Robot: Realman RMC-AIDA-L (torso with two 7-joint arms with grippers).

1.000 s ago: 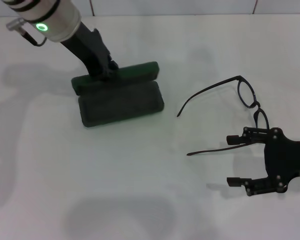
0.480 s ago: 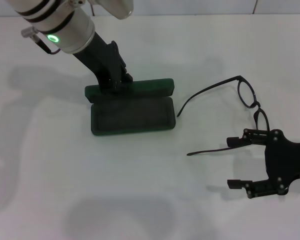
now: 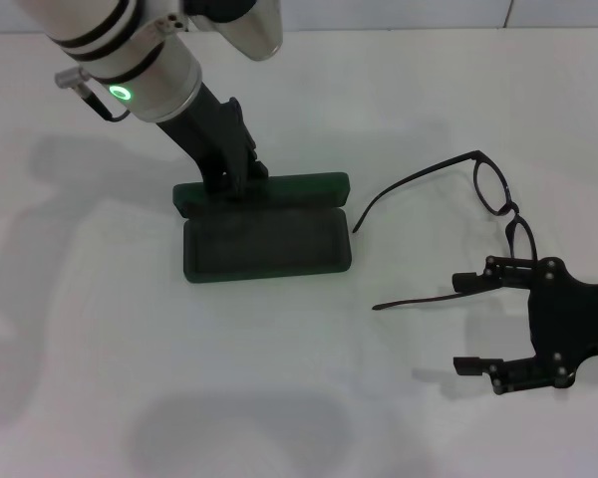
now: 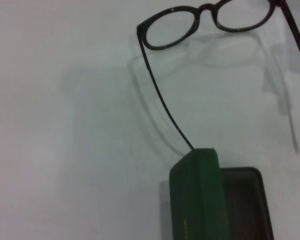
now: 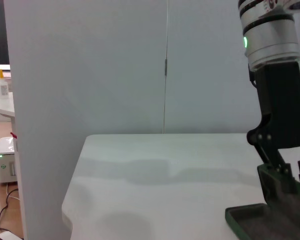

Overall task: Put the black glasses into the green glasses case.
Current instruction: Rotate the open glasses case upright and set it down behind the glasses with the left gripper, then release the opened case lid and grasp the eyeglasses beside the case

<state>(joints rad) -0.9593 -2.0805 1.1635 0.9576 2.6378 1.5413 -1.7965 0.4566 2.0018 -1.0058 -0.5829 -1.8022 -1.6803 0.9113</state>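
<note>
Case: dark green oblong hinged hard case [image 3: 266, 242] lies open on the white table [image 3: 279, 378], its felt lining facing up — ready to receive.
Left gripper [image 3: 234, 177]: clamped on the raised lid, steadying it.
Glasses: thin black-framed glasses [image 3: 478, 209] lie unfolded, well apart from the case.
Right gripper [image 3: 473, 324]: fingers spread wide, empty — just beside one temple arm.

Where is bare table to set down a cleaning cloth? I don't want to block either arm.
The white table is bare in front of the open dark green hinged glasses case and left of the right tool. Crowded: between case and thin black-framed glasses; left tool grips the case lid.
</note>
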